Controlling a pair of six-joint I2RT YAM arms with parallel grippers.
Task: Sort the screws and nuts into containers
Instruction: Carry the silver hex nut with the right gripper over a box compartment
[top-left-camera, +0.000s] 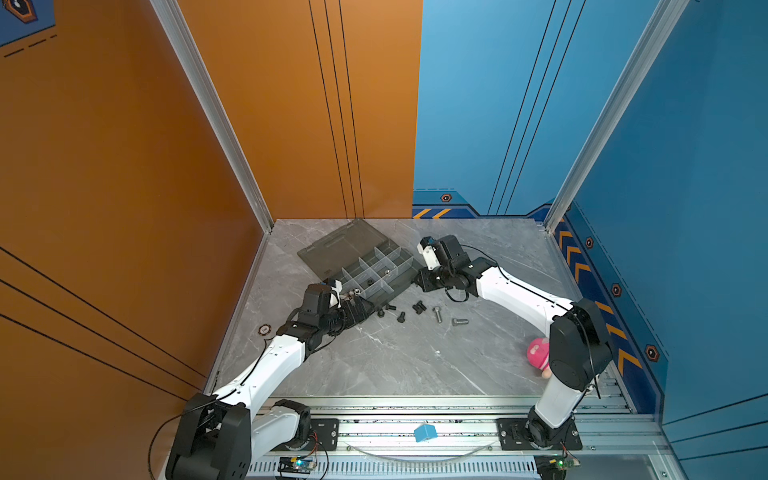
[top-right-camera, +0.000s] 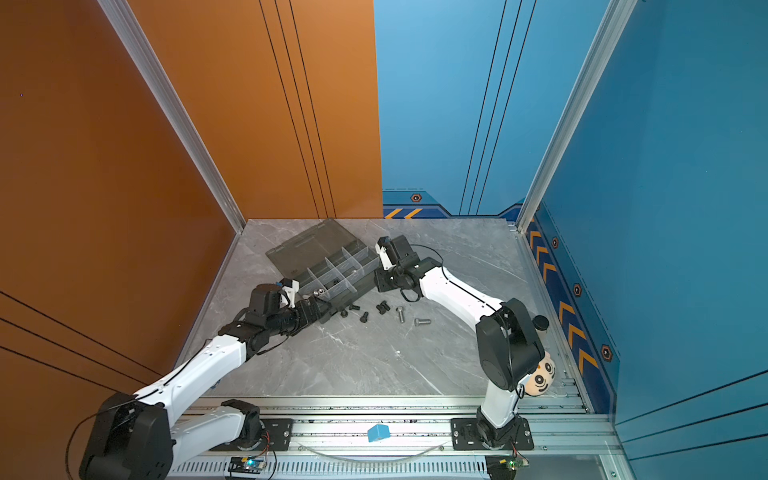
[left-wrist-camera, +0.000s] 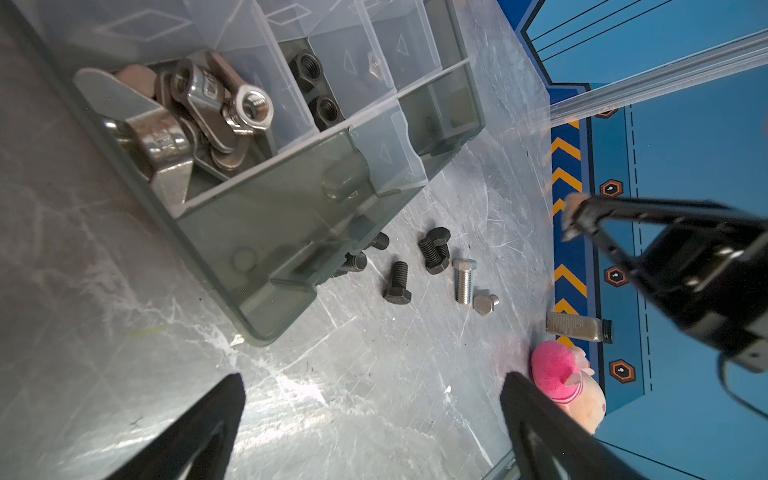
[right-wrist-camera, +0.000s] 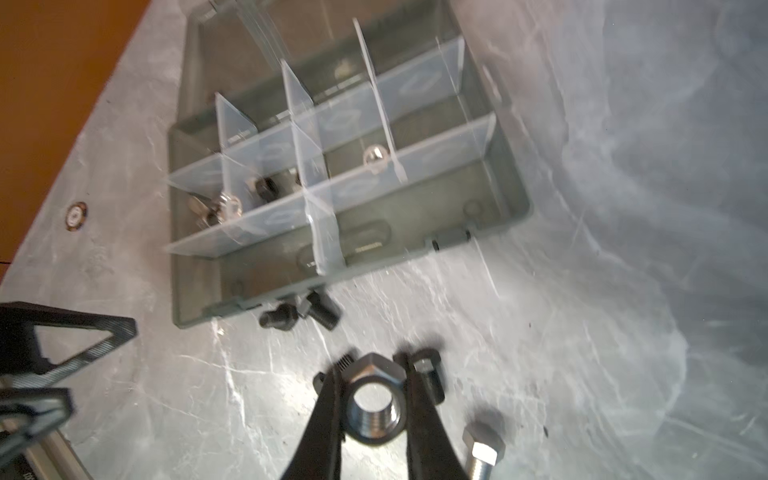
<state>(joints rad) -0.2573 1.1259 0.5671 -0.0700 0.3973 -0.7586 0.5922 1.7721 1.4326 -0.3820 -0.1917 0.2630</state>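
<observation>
Lying open with its lid flat, the smoky-grey translucent plastic organizer box (top-left-camera: 395, 289) offers every divided compartment for drops. The left gripper (left-wrist-camera: 374, 378) hangs spread wide and empty at its corner, likely ready for the loose black hex-head screws (left-wrist-camera: 397, 282) on the table just beside the near wall. The right gripper (right-wrist-camera: 372, 370) pinches a silver hex nut (right-wrist-camera: 374, 407), probably bound for the compartment holding another silver hex nut.

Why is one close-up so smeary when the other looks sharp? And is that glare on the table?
Right wrist view: the organizer box and table are smeared, probably by motion; the nut in the right gripper looks sharper. Left wrist view: crisp on the silver nuts and loose screws, pale glare on the table. Both top views: even light, small parts barely resolved.
</observation>
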